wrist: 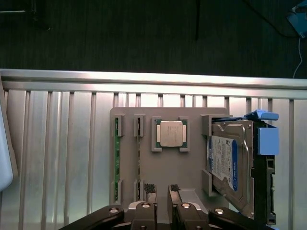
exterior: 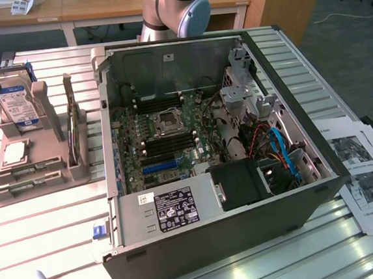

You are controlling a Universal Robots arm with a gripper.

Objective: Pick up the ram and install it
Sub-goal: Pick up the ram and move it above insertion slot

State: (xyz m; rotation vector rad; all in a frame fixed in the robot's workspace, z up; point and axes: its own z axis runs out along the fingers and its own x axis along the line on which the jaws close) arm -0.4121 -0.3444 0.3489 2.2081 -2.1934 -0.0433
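Surface point(wrist: 57, 143): silvery, ribbed stripes. Holder tray point(wrist: 163, 167): plain grey. Ram point(wrist: 115, 163): thin edge, seemingly green. Hard drive point(wrist: 230, 163): silver, blue-white label. Processor chip point(wrist: 171, 132): silver. Tool point(wrist: 162, 188): black. Motherboard point(exterior: 167, 141): green; slot point(exterior: 159, 165) blue. Cables point(exterior: 282, 151): red, blue.

Nothing here is legible. The hard drive point(exterior: 18, 102) carries a blue-and-white label point(wrist: 222, 163) whose print is too fine to make out. On the metal panel of the computer case point(exterior: 247, 238) sits a black label point(exterior: 174, 209) with white print and small symbols, and a small white sticker point(exterior: 146, 200) lies just beside it; neither can be read. The printed sheets point(exterior: 363, 176) at the exterior view's right show grey photographs and lines of text, all illegible. Any marking on the processor point(wrist: 171, 133) lid cannot be made out.
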